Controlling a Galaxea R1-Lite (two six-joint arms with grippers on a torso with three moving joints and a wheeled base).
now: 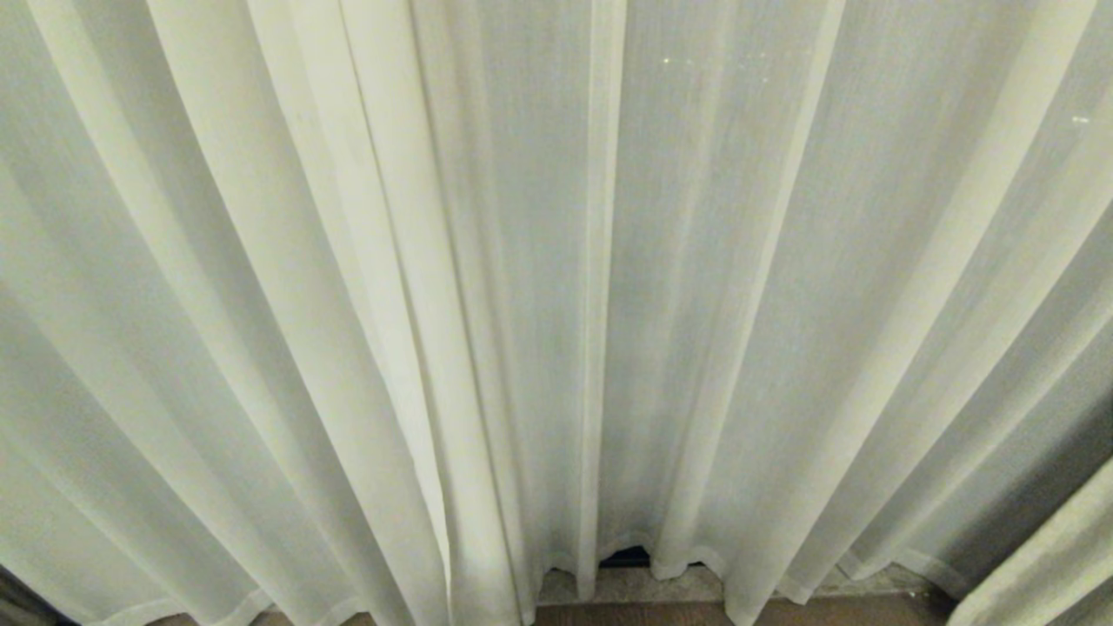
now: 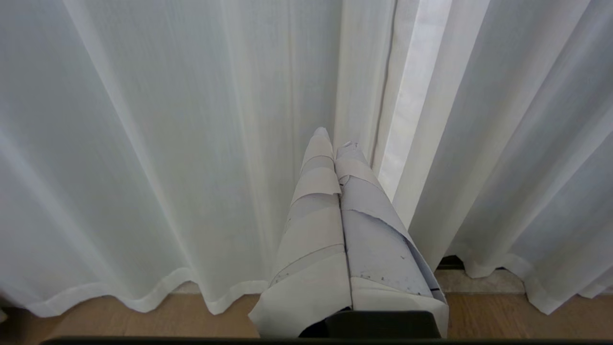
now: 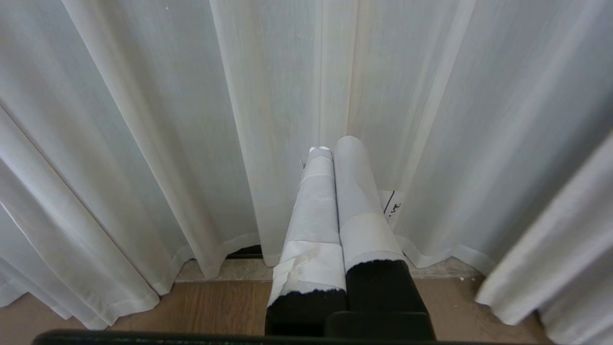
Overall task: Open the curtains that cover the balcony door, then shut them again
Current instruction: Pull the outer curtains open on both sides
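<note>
Claws (image 2: pixel 335 143) (image 3: pixel 335 146) shut, empty, before drawn curtains (image 1: pixel 696 304).

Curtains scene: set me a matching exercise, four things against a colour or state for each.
Things:
1. sheer curtains
2. floor
3. left gripper
4. thicker curtain

States:
A. brown wood
B. shut, fingers wrapped in pale tape, holding nothing
C. pale, hanging closed in long pleats
D. cream woven edge at the head view's lower right corner

Pairs: 1-C, 2-A, 3-B, 4-D
</note>
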